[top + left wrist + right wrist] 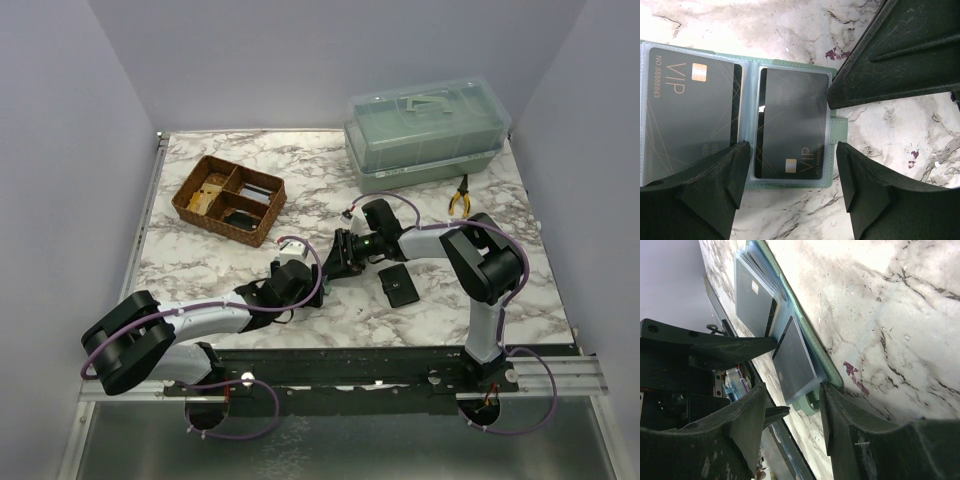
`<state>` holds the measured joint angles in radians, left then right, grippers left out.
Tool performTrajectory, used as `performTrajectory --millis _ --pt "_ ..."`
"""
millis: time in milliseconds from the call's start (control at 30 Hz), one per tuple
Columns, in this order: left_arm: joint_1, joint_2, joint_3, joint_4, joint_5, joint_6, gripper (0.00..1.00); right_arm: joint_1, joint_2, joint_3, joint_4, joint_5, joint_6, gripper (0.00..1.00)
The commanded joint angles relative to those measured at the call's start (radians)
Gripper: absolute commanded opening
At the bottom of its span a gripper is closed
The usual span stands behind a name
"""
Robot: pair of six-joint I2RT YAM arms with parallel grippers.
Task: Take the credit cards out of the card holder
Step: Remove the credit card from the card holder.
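Note:
The sage green card holder [839, 134] lies unfolded on the marble, its clear sleeves facing up. Two dark grey credit cards marked VIP show in the sleeves, one in the left half [687, 115] and one in the right half [792, 130]. My left gripper [792, 170] is open, its fingers either side of the right half's near edge. My right gripper [792, 407] is open at the holder's snap tab [809, 402], with the outer sleeve [792, 362] lifted between its fingers. In the top view both grippers [303, 268] [342, 256] meet mid-table and hide the holder.
A black snap wallet [398, 284] lies just right of the grippers. A brown divided basket [190, 200] stands at the back left. A lidded pale green plastic box [425, 130] stands at the back right, with yellow-handled pliers [460, 196] in front of it.

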<state>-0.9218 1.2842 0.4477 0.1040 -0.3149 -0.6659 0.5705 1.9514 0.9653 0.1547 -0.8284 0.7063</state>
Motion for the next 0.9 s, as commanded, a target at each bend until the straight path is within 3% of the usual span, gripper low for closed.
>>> performTrajectory --millis 0,200,400,700,867 --pt "0.007 0.014 -0.032 -0.043 -0.003 -0.018 0.76 0.008 -0.023 -0.011 -0.011 0.009 0.002 0.53" --pt "0.007 0.017 -0.029 -0.04 0.006 -0.018 0.75 0.017 0.011 0.017 0.001 -0.028 0.021 0.52" --pt "0.007 0.005 -0.042 -0.029 0.013 -0.031 0.75 0.04 0.027 0.039 0.003 -0.049 0.017 0.43" --pt "0.007 -0.001 -0.053 -0.004 0.023 -0.038 0.75 0.049 0.067 0.083 -0.069 0.006 -0.019 0.42" --pt "0.008 -0.004 -0.065 0.015 0.027 -0.053 0.74 0.048 0.038 0.083 -0.081 0.044 -0.047 0.32"
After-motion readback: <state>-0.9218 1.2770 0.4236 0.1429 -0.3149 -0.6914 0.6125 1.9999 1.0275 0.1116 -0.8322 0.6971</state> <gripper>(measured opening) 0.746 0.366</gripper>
